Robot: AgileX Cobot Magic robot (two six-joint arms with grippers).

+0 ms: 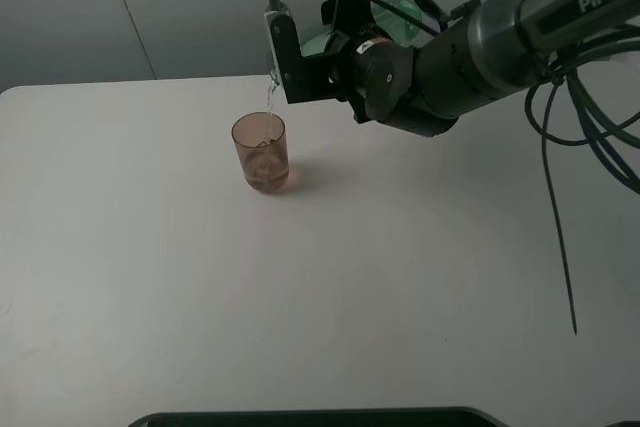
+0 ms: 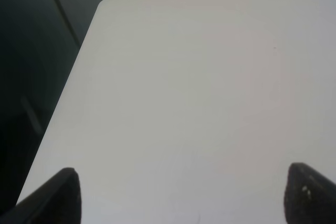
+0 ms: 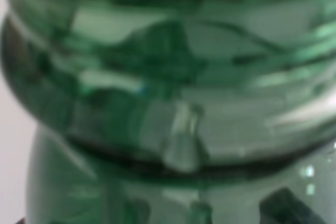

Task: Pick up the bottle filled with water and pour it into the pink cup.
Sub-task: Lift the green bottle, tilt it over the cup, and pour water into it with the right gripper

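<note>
The green bottle is held tilted nearly flat by my right gripper, which is shut on it. Its neck points left and down over the pink cup. A thin stream of water falls from the neck into the cup, which stands upright on the white table with a little liquid in it. In the right wrist view the bottle fills the frame, blurred and close. My left gripper is open and empty over bare table; it does not show in the exterior high view.
The right arm's cables hang at the right side. A dark edge lies along the front of the table. The left wrist view shows the table's rounded corner and a dark drop-off beside it.
</note>
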